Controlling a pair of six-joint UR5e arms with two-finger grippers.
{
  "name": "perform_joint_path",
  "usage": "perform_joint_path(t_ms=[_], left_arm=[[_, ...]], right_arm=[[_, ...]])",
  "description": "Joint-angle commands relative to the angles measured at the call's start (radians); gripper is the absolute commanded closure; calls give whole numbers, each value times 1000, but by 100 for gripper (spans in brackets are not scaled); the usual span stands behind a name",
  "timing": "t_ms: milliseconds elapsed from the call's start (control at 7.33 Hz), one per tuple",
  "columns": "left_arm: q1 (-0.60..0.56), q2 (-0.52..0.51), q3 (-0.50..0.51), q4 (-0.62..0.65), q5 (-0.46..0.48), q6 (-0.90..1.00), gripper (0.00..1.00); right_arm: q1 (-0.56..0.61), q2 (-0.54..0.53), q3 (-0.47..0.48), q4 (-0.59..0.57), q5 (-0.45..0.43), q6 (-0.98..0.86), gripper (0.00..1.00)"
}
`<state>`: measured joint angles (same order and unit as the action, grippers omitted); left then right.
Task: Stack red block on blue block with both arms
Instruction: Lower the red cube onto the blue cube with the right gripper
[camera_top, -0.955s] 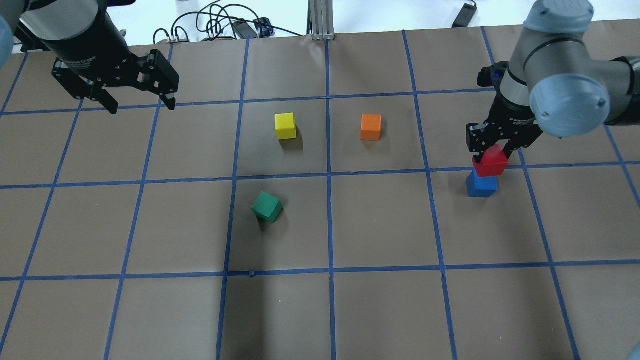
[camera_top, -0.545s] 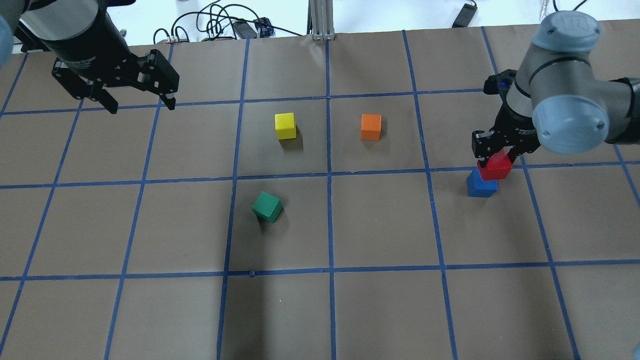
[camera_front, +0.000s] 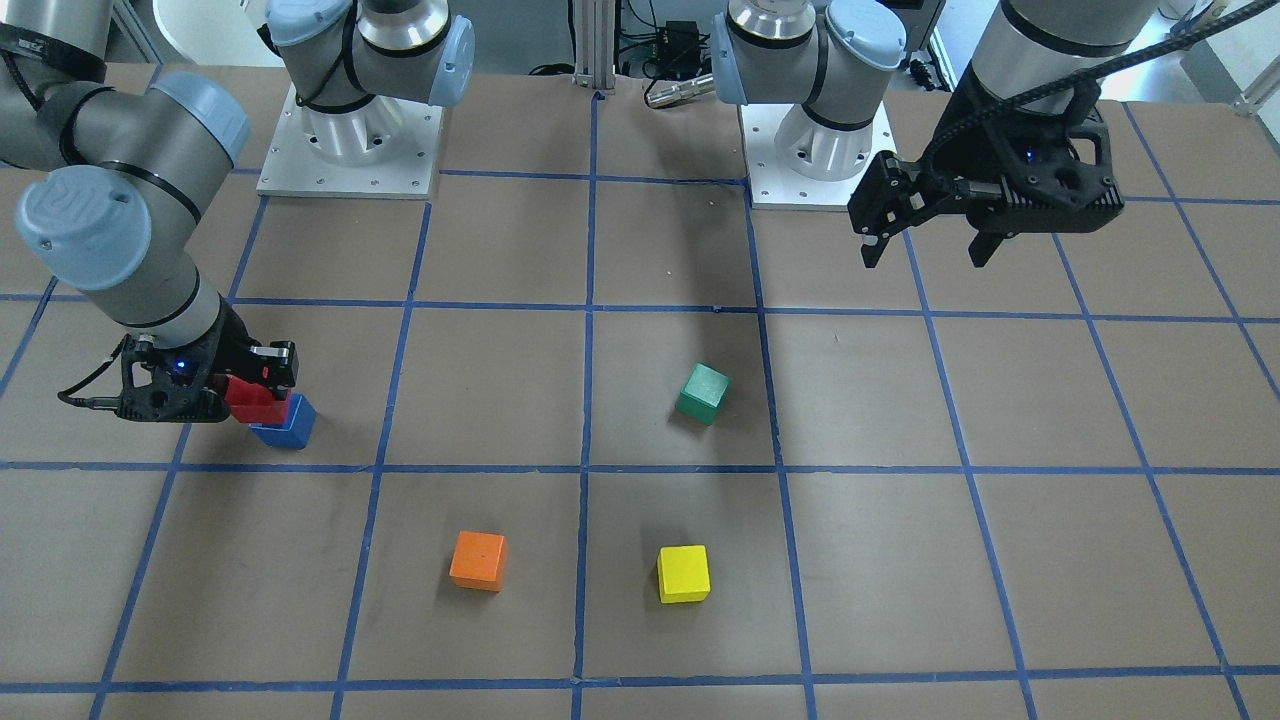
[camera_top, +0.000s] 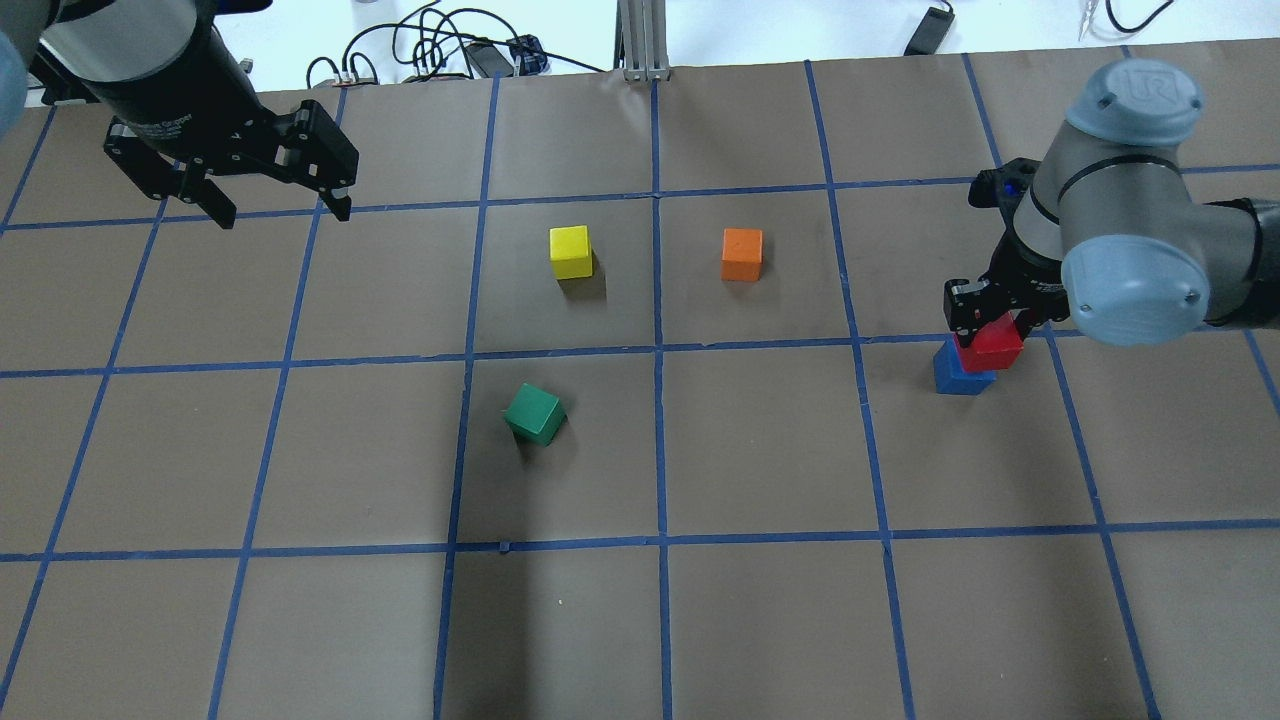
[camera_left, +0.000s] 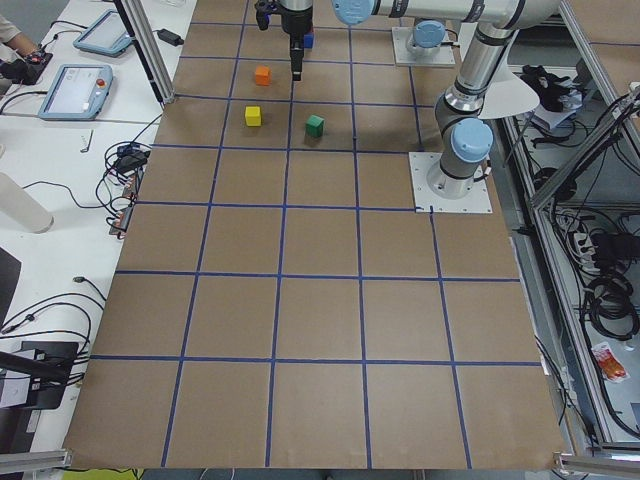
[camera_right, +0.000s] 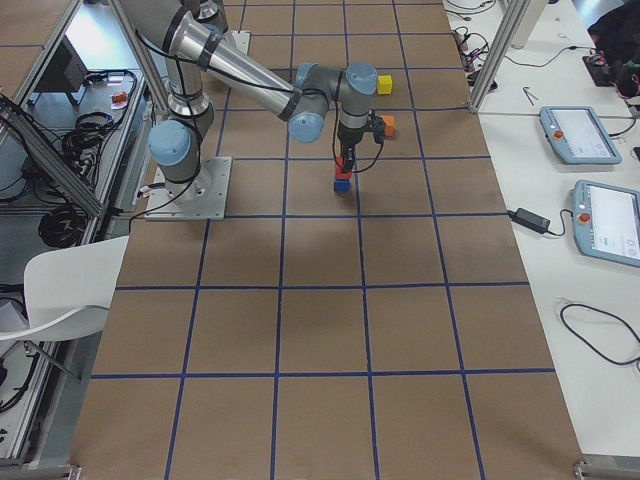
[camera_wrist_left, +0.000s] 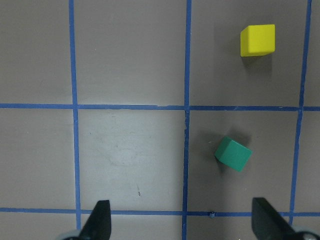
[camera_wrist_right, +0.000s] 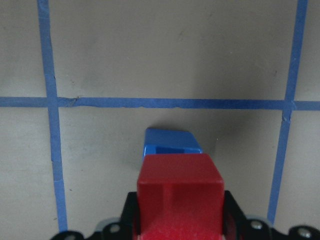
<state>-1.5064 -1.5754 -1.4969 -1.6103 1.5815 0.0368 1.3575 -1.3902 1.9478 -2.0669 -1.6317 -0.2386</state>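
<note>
My right gripper (camera_top: 988, 332) is shut on the red block (camera_top: 990, 343) and holds it low over the blue block (camera_top: 960, 376), which stands on the table. The red block overlaps only part of the blue block's top, and I cannot tell whether they touch. The front view shows the red block (camera_front: 250, 400) over the blue block (camera_front: 290, 426). The right wrist view shows the red block (camera_wrist_right: 180, 185) between the fingers, with the blue block (camera_wrist_right: 170, 142) just beyond it. My left gripper (camera_top: 284, 214) is open and empty, high over the far left of the table.
A yellow cube (camera_top: 570, 251) and an orange cube (camera_top: 741, 254) sit near the table's middle, far side. A green cube (camera_top: 534, 414) lies rotated nearer the robot. The left wrist view shows the green cube (camera_wrist_left: 233, 154) and yellow cube (camera_wrist_left: 257, 40). Cables lie beyond the far edge.
My right gripper has lowered with the red block and shifted slightly right, bringing it closer onto the blue block. The left arm has not moved.
</note>
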Motion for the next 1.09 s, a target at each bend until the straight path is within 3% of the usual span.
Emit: perform_joint_path(t_ms=[0,273,682,955], left_arm=[[0,0,-2,1,0,0,0],[0,0,1,1,-2,0,0],[0,0,3,1,-2,0,0],[2,0,4,1,-3,0,0]], right_arm=[[0,4,0,-2,0,-1,100],[0,5,0,2,13,-1,82],[0,7,2,2,10,-1,73],[0,7,2,4,7,-2,44]])
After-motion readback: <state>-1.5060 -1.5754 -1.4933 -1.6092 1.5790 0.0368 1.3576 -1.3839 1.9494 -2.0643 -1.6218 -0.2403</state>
